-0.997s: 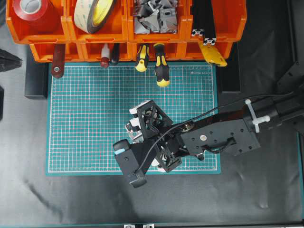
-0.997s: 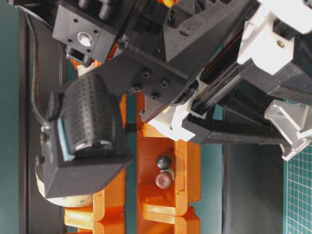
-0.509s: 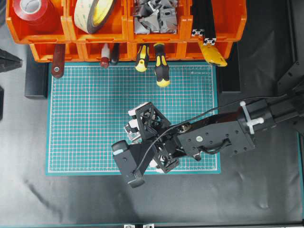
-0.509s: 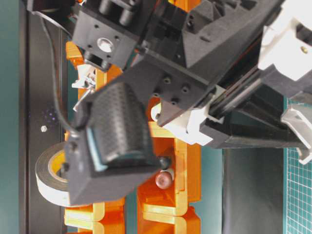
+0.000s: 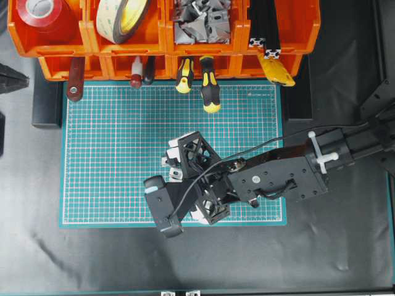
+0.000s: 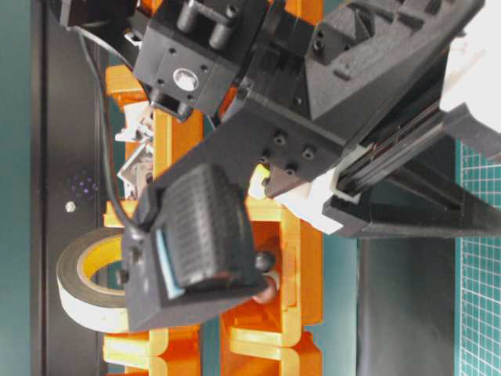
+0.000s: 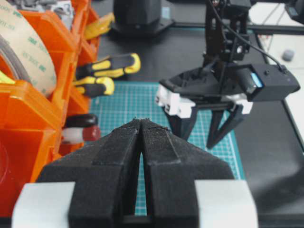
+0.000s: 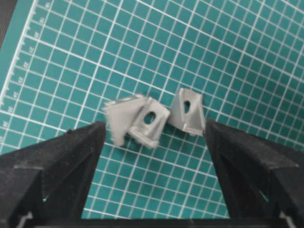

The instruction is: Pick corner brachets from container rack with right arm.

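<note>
Right gripper (image 8: 151,135) spread wide over the green mat (image 8: 247,57), corner brachets (image 8: 154,118) lying loose between its fingers, so this batch looks delivered, with plenty more piled in the container rack (image 5: 278,28) to fetch, left gripper (image 7: 141,137) shut and idle

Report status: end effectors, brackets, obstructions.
Right end effector open over green mat. Left end effector shut, empty. Three small silver-grey metal corner brackets lie loose between the fingers. Nothing blocking.

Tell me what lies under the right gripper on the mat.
Corner brackets lie on the green cutting mat between the open right gripper. Their undersides are hidden.
</note>
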